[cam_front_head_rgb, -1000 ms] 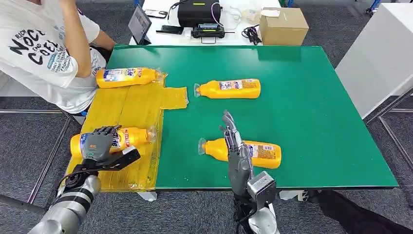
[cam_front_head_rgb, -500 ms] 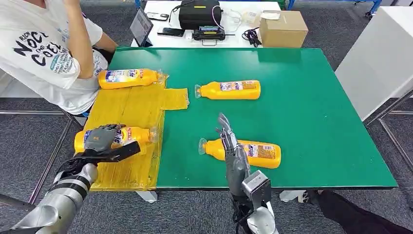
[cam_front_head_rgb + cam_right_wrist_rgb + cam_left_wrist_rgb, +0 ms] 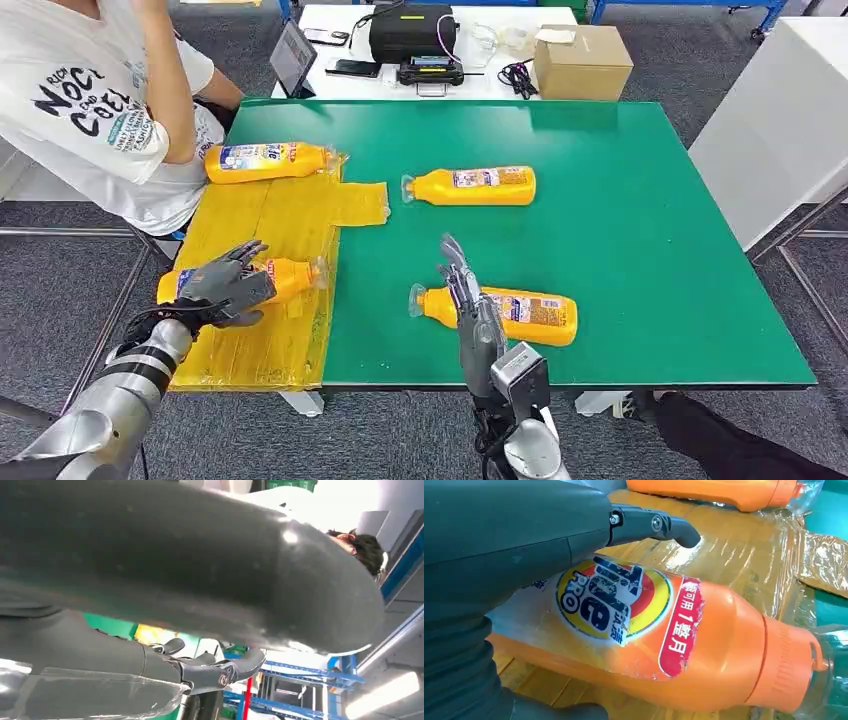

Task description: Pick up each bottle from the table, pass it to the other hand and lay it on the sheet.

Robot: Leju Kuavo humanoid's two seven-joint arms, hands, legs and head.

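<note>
Left hand (image 3: 225,288) fingers now spread, bottle (image 3: 285,277) beneath on sheet (image 3: 270,215)

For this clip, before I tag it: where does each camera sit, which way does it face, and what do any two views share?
Head view: high on the body, looking forward and down at the green table and yellow sheet; both arms rise from below, left robot hand spread over the near bottle on the sheet, right robot hand upright.
Left wrist view: behind the left robot hand, close on that bottle's label.
Right wrist view: behind the right robot hand, tilted toward ceiling lights.
Shared: head and left wrist views show the same bottle.
</note>
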